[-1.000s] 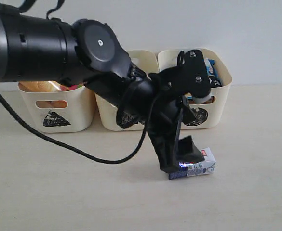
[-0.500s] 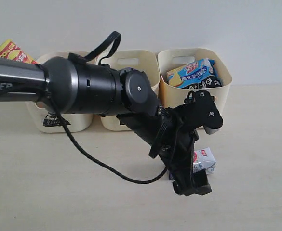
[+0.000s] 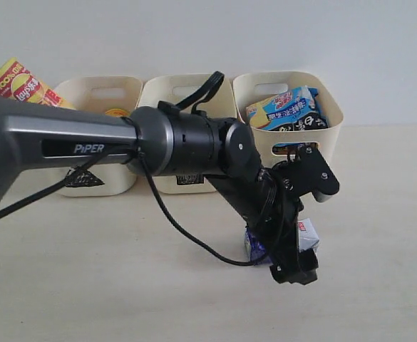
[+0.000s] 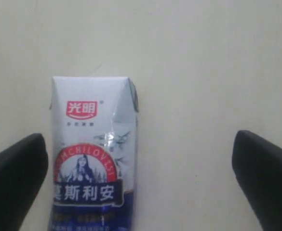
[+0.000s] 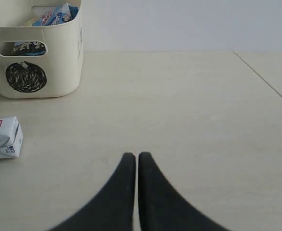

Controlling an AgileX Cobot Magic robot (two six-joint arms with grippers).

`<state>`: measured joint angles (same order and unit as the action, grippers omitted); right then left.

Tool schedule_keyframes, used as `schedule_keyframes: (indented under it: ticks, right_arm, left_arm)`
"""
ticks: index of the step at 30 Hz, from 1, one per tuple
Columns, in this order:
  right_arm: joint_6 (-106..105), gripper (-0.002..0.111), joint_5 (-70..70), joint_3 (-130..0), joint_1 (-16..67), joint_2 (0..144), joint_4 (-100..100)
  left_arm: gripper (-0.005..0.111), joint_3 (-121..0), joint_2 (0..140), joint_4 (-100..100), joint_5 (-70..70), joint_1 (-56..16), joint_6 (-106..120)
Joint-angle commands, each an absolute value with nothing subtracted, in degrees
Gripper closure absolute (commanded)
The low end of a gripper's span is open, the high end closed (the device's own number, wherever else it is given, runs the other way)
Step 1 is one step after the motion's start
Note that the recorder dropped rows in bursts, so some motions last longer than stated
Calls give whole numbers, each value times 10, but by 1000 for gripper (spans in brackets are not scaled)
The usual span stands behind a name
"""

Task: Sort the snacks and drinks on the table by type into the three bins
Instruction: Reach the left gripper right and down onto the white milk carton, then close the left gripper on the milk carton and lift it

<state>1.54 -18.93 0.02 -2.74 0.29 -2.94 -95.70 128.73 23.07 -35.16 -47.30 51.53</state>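
Left pincer (image 4: pixel 140 180) spread wide, blue and white carton (image 4: pixel 93 159) lying between its fingers (image 4: pixel 15 183)

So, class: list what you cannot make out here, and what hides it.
Exterior view, middle bin: mark mostly behind the left arm; inside hidden by its rim.
Exterior view, blue and white carton: mostly covered by the left gripper.
Left wrist view: carton's lower end cut off by the edge.
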Motion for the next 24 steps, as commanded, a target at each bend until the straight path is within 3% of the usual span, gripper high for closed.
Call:
schedule_keyframes:
  ticks: [1,8,11,14,15,16,24]
  right_arm:
    - [14,108,-184,0,-28,0,-33]
    - [14,108,-184,0,-28,0,-33]
    - [14,108,-184,0,-28,0,-33]
    - [14,108,-184,0,-28,0,-33]
    - [14,108,-184,0,-28,0,-33]
    - [14,108,-184,0,-28,0,-33]
    - [14,108,-184,0,-28,0,-33]
  left_arm:
    - [14,-974,1306,227,-354,-469,505]
    - [16,-981,1326,212,-338,-468,505]
    - [25,-981,1327,184,-330,-468,505]
    - [57,-981,1327,162,-330,-470,505]
    - [74,-981,1327,152,-330,-470,505]
    - [101,-981,1326,136,-336,-471,514]
    - [102,-981,1241,126,-392,-471,484]
